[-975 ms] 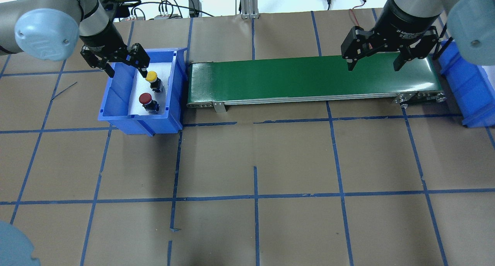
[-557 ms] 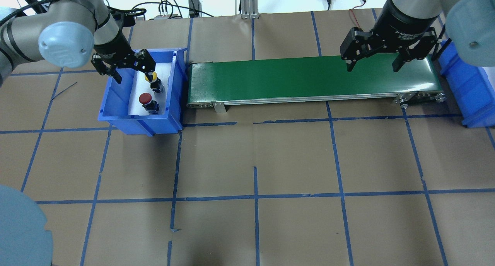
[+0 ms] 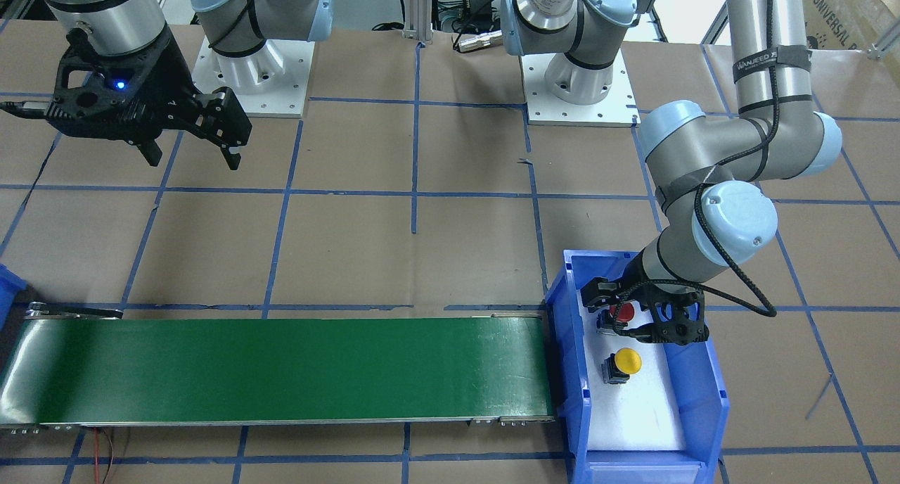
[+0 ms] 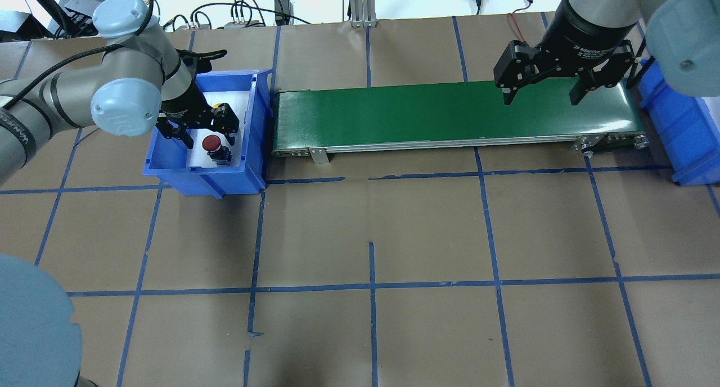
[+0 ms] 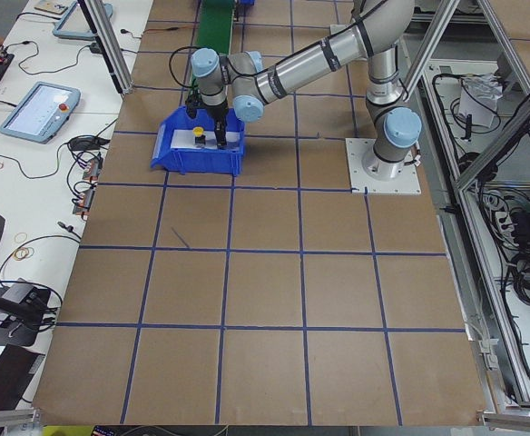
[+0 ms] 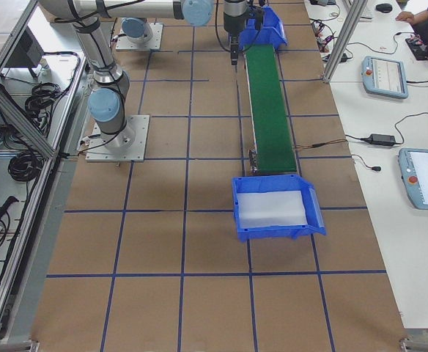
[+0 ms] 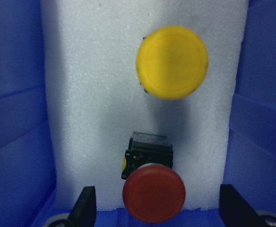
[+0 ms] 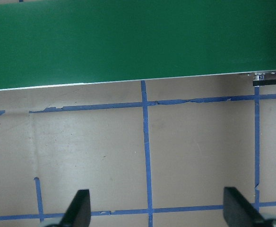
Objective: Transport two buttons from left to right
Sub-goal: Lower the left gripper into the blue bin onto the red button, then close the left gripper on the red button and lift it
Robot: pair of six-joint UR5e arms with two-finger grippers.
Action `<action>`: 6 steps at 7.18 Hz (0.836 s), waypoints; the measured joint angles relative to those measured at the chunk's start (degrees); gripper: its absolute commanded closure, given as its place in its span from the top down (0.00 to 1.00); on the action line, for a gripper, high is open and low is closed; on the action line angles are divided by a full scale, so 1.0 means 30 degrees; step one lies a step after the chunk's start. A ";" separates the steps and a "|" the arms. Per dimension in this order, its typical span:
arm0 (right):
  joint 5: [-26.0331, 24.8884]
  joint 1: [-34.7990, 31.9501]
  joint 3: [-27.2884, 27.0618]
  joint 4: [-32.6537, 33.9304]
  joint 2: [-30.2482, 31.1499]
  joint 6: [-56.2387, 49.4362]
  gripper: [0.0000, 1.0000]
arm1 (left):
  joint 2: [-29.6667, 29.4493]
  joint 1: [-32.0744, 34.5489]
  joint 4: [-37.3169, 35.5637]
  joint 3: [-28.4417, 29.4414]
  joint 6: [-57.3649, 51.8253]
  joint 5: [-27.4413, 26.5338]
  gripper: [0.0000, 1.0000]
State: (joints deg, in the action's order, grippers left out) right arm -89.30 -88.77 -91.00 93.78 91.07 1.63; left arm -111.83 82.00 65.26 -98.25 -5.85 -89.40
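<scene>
- The red button (image 7: 153, 193) has a round, matte red mushroom cap. Its black switch body pokes out behind the cap in the left wrist view.
- The yellow button (image 7: 172, 61) has a slightly wider-looking round cap that faces the wrist camera, and the cap hides almost all of its dark body.
- Both buttons sit apart from each other on a white foam liner (image 7: 81, 94) inside the left blue bin (image 4: 169, 167). The red one is nearer the robot and the yellow one is farther back.
- The left hand (image 4: 202, 136) is lowered into that bin, released, with one finger on each side of the red cap. Neither finger touches the cap.
- The left bin stands on the counter (image 4: 371, 235), just beside the left end of a green conveyor belt (image 4: 450, 114).
- A second blue bin (image 6: 276, 213), also lined with white foam, stands at the belt's right end.
- The right hand (image 4: 541, 94) hangs above the bare table on the robot's side of the belt with its fingers spread wide, grasping nothing.
</scene>
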 measured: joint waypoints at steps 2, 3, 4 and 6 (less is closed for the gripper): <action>0.0000 0.0000 0.0010 0.0001 0.0020 0.0041 1.00 | -0.0034 0.0015 -0.0013 0.0002 -0.0048 0.0201 0.48; 0.0000 -0.0001 0.0011 -0.0006 0.0022 0.0058 1.00 | -0.0036 0.0024 -0.0035 0.0121 -0.0084 0.0435 0.49; 0.0000 0.0000 0.0012 -0.0011 0.0022 0.0066 1.00 | -0.0029 0.0026 -0.0072 0.0142 -0.0118 0.0553 0.49; 0.0000 0.0000 -0.0015 -0.0021 0.0019 0.0032 1.00 | -0.0001 0.0028 -0.0097 0.0086 -0.0176 0.0594 0.63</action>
State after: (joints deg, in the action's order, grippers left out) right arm -89.30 -88.77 -91.05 93.71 91.13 1.73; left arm -111.83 82.09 64.96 -98.00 -6.38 -87.62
